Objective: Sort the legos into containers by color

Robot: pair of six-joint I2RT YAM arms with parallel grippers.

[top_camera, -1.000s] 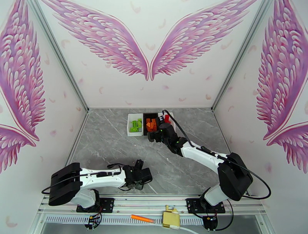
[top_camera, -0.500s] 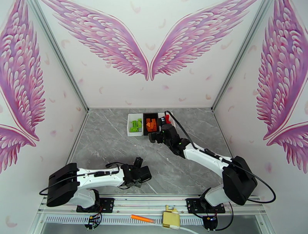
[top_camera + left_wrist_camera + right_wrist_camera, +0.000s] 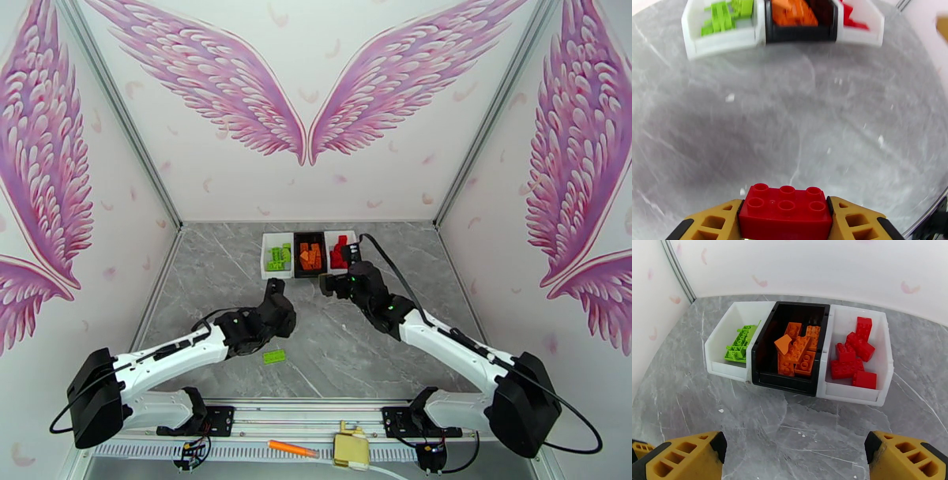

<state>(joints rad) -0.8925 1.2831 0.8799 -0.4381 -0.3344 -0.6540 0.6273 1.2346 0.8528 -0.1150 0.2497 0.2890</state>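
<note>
Grey marble tabletop (image 3: 221, 284) between pink-winged walls (image 3: 261, 95); left tool (image 3: 786, 216) tight around red lego (image 3: 786, 203), right tool (image 3: 793, 449) agape

- Three bins are standing: one black bin (image 3: 784, 383), two white bins (image 3: 851, 393).
- About six red bricks (image 3: 847, 368) are lying binned, plus one lone red brick (image 3: 786, 213).
- About six orange bricks (image 3: 798, 354) are lying binned.
- Binned green bricks (image 3: 738, 344) are bunching uncountably; one loose green brick (image 3: 273, 357) besides.
</note>
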